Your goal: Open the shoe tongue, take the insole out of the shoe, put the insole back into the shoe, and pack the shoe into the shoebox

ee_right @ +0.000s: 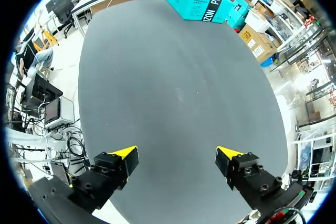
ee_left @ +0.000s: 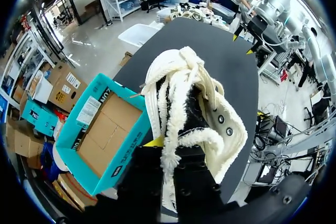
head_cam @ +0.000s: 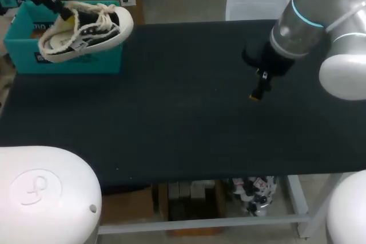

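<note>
A black-and-white canvas shoe (head_cam: 86, 30) with cream laces hangs tilted, its opening toward me, just above the open teal shoebox (head_cam: 68, 64) at the table's far left. My left gripper (head_cam: 67, 14) is shut on the shoe's heel end. In the left wrist view the shoe (ee_left: 194, 108) points away from that gripper (ee_left: 168, 153), and the shoebox (ee_left: 135, 139) lies beside and below it, its bare cardboard floor showing. My right gripper (head_cam: 257, 92) hovers over the table's right half. Its fingers stand open with nothing between them (ee_right: 176, 156). The shoebox (ee_right: 202, 1) is far to the left of it.
The shoebox stands at the far left corner, close to the table's left edge. The black tabletop (head_cam: 189, 118) stretches between it and my right gripper.
</note>
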Robot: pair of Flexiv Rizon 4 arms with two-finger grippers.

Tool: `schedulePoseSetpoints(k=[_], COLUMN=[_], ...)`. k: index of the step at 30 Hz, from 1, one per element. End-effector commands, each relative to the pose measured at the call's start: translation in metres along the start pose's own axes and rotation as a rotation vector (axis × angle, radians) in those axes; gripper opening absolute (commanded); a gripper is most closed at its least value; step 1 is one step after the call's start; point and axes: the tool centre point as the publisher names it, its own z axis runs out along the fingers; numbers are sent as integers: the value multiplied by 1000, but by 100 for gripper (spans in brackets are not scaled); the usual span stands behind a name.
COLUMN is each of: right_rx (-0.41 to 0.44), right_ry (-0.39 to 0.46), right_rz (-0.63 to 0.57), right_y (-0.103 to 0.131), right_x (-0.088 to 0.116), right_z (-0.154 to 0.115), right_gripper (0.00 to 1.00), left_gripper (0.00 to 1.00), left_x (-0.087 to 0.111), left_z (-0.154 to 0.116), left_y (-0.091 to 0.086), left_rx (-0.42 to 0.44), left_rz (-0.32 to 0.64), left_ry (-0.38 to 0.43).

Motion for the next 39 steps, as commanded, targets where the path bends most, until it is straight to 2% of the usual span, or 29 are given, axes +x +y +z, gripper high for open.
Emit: schedulePoseSetpoints(k=[1, 7, 14, 22, 30, 36, 39], right_rx=[3, 3, 3, 3, 3, 3, 3], right_ry=[-2, -2, -2, -2, -2, -2, -2], right_rz=[1, 1, 1, 1, 1, 1, 1], right_y=[0, 0, 0, 0, 0, 0, 0], right_x=[1, 1, 1, 1, 1, 1, 1], right_z=[-1, -1, -1, -1, -1, -1, -1], right_gripper=[100, 100, 100, 100, 100, 100, 100], left_gripper=[0, 0, 0, 0, 0, 0, 0], left_x=[-27, -69, -109, -164, -202, -220, -230], left_z=[-22, -5, 30, 37, 57, 84, 89], left_y=[15, 19, 13, 18, 29, 35, 40], left_rx=[31, 47, -42, -14, -8, -57, -34], left_rz=[13, 41, 87, 101, 115, 143, 158], left_ry=[97, 161, 212, 231, 272, 300, 319])
